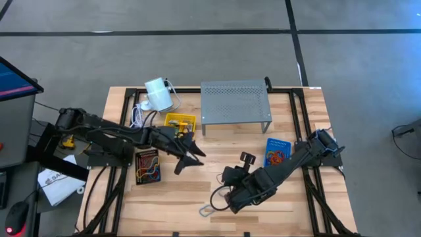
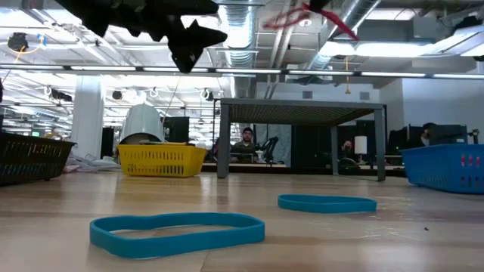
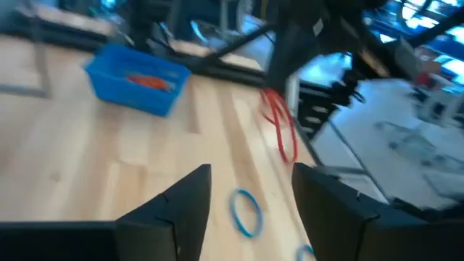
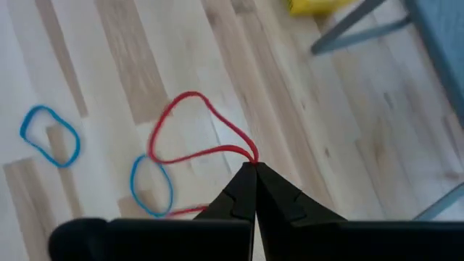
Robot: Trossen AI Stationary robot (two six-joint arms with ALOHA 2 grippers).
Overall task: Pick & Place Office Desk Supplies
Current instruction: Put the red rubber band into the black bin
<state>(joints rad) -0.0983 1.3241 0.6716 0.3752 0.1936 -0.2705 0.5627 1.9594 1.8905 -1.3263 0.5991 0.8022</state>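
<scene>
We look straight down over the bench [image 1: 197, 191], level across its top, and forward past each end effector; all views share the planks.

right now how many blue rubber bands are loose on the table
2. One blue rubber band lies nearest the low camera; the other blue rubber band lies further back, to its right in that view. Both are flat on the wood. More may be hidden by the arms.

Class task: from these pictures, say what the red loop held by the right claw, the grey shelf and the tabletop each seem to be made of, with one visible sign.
Red loop: probably rubber, matte; thin, it hangs limp and bent from the shut right claw.
Grey shelf: likely painted metal; a thin sheet with rows of holes on slim legs.
Tabletop: pale wood, smooth; plank seams and grain show.
</scene>
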